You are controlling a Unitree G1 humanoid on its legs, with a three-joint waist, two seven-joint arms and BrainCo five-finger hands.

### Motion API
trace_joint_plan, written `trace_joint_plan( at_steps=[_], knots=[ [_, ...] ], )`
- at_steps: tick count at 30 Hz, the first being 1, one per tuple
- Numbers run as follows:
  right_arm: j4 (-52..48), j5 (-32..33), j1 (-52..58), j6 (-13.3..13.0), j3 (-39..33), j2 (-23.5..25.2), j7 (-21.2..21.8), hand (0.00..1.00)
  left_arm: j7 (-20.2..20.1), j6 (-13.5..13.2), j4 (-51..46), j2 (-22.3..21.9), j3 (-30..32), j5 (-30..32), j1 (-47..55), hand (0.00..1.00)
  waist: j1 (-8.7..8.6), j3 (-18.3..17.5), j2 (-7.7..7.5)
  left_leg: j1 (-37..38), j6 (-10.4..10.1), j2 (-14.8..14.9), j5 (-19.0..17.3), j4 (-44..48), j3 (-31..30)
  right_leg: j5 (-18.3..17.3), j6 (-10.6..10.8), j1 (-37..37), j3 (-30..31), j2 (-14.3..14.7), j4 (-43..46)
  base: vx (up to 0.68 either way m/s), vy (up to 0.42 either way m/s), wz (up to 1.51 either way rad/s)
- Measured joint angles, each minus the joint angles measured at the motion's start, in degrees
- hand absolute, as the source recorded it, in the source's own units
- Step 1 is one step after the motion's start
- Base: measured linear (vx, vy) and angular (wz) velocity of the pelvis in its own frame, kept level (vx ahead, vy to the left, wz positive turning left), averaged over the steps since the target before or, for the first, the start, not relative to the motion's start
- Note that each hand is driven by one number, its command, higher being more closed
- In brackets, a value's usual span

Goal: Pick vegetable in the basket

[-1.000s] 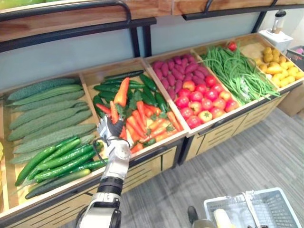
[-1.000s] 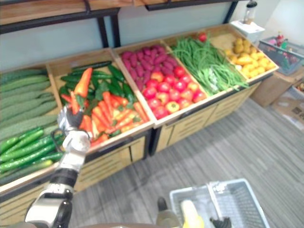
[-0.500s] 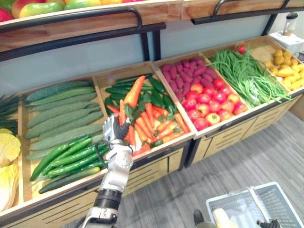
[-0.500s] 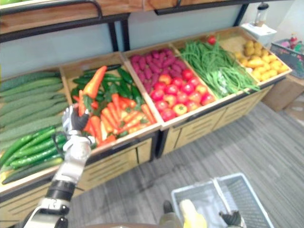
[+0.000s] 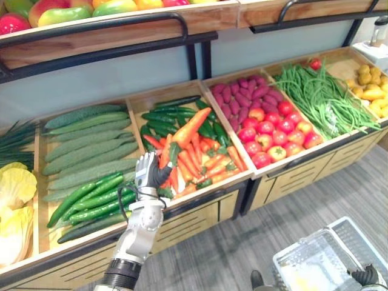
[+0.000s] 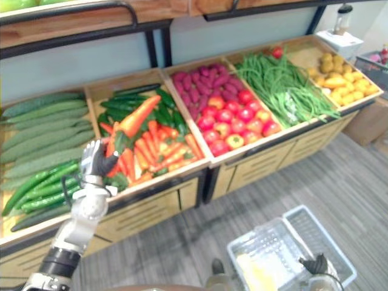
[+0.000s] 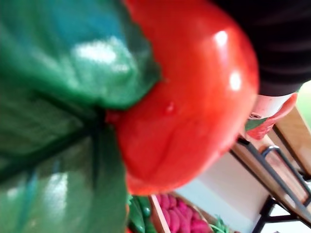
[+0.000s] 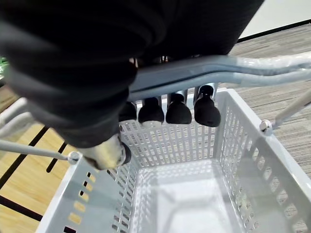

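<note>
Orange carrot (image 5: 189, 126), green top and all, is clamped in my left hand (image 5: 148, 173), held just above the carrot crate (image 5: 212, 189) between the cucumbers (image 5: 91, 139) and the tomatoes (image 5: 273, 136). The pick looks done to me. Next comes the carry across to the basket (image 5: 300, 241), low on my right, my right hand (image 8: 177, 110) curled round its handle. Something pale yellow seems to lie inside; I cannot tell what.

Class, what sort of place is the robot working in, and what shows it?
Probably a grocery shop's produce section, or a mock-up: sloped wooden bins hold sorted cucumbers, carrots and tomatoes, and the right hand grips a shopping basket by its handle.
</note>
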Motion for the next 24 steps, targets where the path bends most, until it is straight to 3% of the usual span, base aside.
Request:
trace_joint_plan(
  at_steps=[6,11,14,19,24],
  knots=[
    [-0.2,-0.1,-2.8,0.2,2.8,-4.4,0.1,1.0,-2.3,-3.3,-3.9,1.8,-4.4,-1.1,2.3,1.0,0.05,-0.3,0.26,1.7,0.0,-0.2,-0.6,0.1,3.3,0.2,0.3,-0.7,3.4,0.4,0.4,-0.01,-0.003,-0.27],
    [-3.2,-2.3,-6.9,0.4,7.7,-6.2,0.2,1.0,-4.5,-5.1,-6.0,1.9,-9.5,-3.9,3.5,1.0,0.13,-0.2,0.11,5.4,-0.4,-0.8,-2.3,0.8,11.1,0.9,1.3,-2.1,11.4,1.7,1.0,0.0,0.009,-0.81],
    [-6.0,-4.2,-9.2,1.0,12.5,-6.4,0.9,1.0,-5.6,-6.0,-6.7,1.8,-13.7,-5.5,3.4,1.0,0.28,0.2,-0.33,7.4,-1.0,0.0,-5.7,4.6,17.1,1.5,2.0,-2.1,17.2,3.1,1.1,0.0,0.02,-0.99],
    [-16.0,-4.7,-11.8,2.1,21.1,-7.2,2.6,1.0,-7.6,-8.7,-11.5,1.2,-20.5,-7.7,2.4,1.0,1.82,0.5,-0.05,6.7,-2.3,5.4,-14.5,18.4,26.1,2.3,2.5,-4.1,25.4,6.8,1.4,-0.04,0.005,-0.91],
    [-25.6,-4.6,-17.0,2.2,26.7,-7.3,3.1,1.0,-8.9,-9.3,-13.4,1.2,-21.4,-8.0,1.1,1.0,2.42,2.8,0.3,6.4,-2.8,10.6,-19.7,28.4,32.3,4.0,2.8,-6.5,30.5,11.0,2.9,0.0,0.026,-0.72]
  ],
)
